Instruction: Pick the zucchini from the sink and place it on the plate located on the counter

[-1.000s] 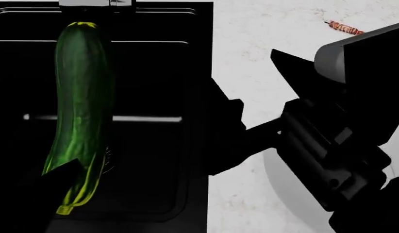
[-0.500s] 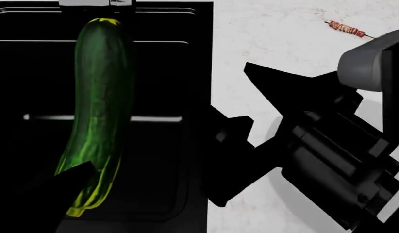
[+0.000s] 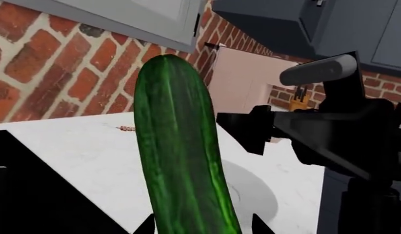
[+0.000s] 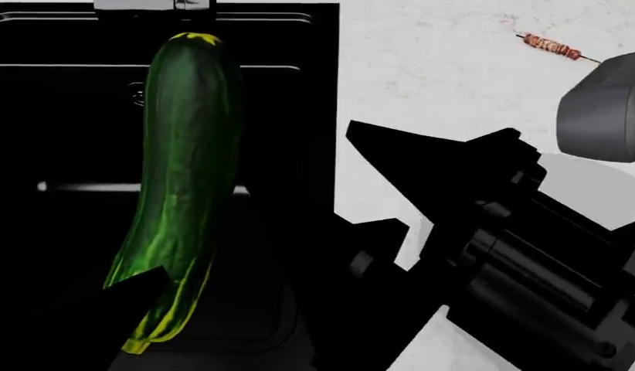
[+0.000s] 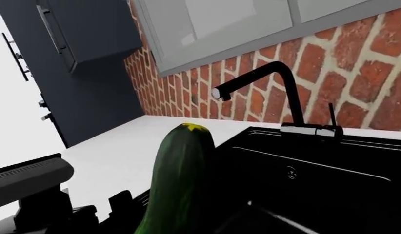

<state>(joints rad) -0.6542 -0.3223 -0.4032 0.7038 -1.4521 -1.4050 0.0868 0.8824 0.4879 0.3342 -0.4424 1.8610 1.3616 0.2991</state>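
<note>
The zucchini (image 4: 188, 139) is dark green and glossy with a yellow-green lower end. It hangs upright above the black sink (image 4: 49, 116), and my left gripper (image 4: 122, 297) is shut on its lower part. In the left wrist view the fingertips flank the zucchini (image 3: 181, 161), and the gripper (image 3: 200, 226) grips it. The light grey plate (image 3: 256, 197) lies on the white counter (image 3: 77, 151) just behind it. My right gripper (image 4: 348, 182) is open and empty over the sink's right edge, near the zucchini. The zucchini also shows in the right wrist view (image 5: 177, 185).
A small skewer (image 4: 552, 46) lies on the counter (image 4: 441, 69) at the far right. A black faucet (image 5: 252, 83) stands behind the sink (image 5: 317, 170) against a brick wall. My right arm (image 4: 545, 263) covers most of the plate in the head view.
The zucchini has moved right across the sink in my left gripper. My right arm has swung left, its gripper nearing the sink edge.
</note>
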